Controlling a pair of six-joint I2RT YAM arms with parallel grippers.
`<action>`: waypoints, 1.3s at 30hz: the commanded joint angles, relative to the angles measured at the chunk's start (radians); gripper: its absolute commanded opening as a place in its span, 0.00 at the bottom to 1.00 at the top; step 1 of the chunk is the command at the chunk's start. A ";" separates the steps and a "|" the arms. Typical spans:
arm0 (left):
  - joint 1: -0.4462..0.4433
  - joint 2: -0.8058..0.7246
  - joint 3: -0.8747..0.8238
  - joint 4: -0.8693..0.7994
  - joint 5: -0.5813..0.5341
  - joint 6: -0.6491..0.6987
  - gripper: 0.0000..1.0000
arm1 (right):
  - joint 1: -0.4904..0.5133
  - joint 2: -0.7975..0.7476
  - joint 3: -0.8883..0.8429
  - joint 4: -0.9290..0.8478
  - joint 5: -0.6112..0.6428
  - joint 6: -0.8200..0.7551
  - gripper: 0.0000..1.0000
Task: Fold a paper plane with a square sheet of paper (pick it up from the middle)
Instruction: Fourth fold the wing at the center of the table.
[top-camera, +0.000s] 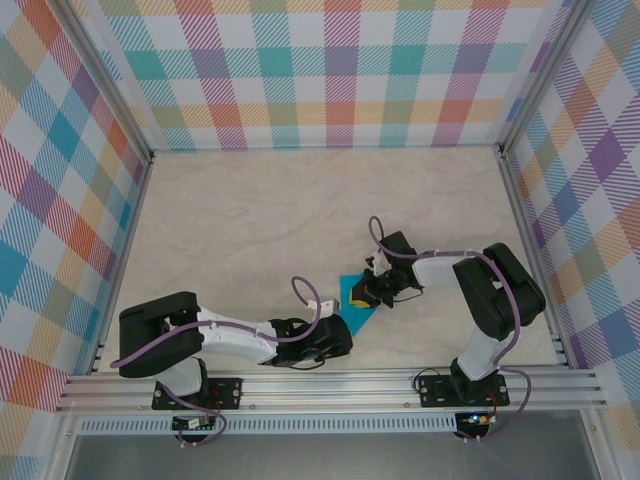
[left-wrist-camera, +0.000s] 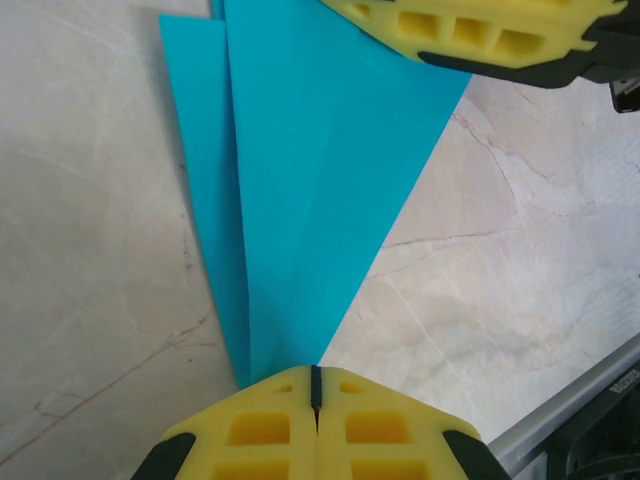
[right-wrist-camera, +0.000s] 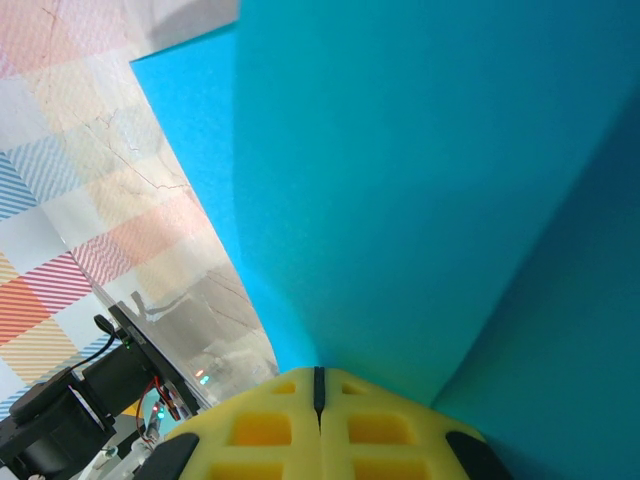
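From above, the paper plane (top-camera: 353, 308) lay on the tabletop (top-camera: 250, 220) near the front edge, between the two arms. The left gripper (top-camera: 338, 328) met its tip from 8 o'clock. The right gripper (top-camera: 366, 292) sat on its wide end from 2 o'clock.

The left wrist camera showed the left gripper (left-wrist-camera: 315, 385) at 6 o'clock with its yellow fingers (left-wrist-camera: 260, 430) pressed together, pressing on the narrow tip of the paper plane (left-wrist-camera: 310, 170). The folded sheet fanned out toward 12 o'clock. There the right gripper (left-wrist-camera: 480, 45) covered its far edge.

The right wrist camera showed the right gripper (right-wrist-camera: 318, 385) at 6 o'clock, also closed down to a thin seam. The paper plane (right-wrist-camera: 400, 180) rose straight from that seam toward 12 o'clock. It seemed to be clamped there, though the contact itself was hidden.
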 joint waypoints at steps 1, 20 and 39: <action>-0.018 0.014 -0.003 0.048 0.020 0.024 0.00 | 0.009 0.083 -0.047 -0.066 0.175 -0.005 0.00; 0.041 -0.192 -0.098 0.021 -0.106 0.018 0.00 | 0.009 0.088 -0.050 -0.064 0.177 -0.007 0.00; 0.068 -0.051 -0.058 0.090 -0.060 0.057 0.00 | 0.009 0.096 -0.045 -0.069 0.177 -0.008 0.00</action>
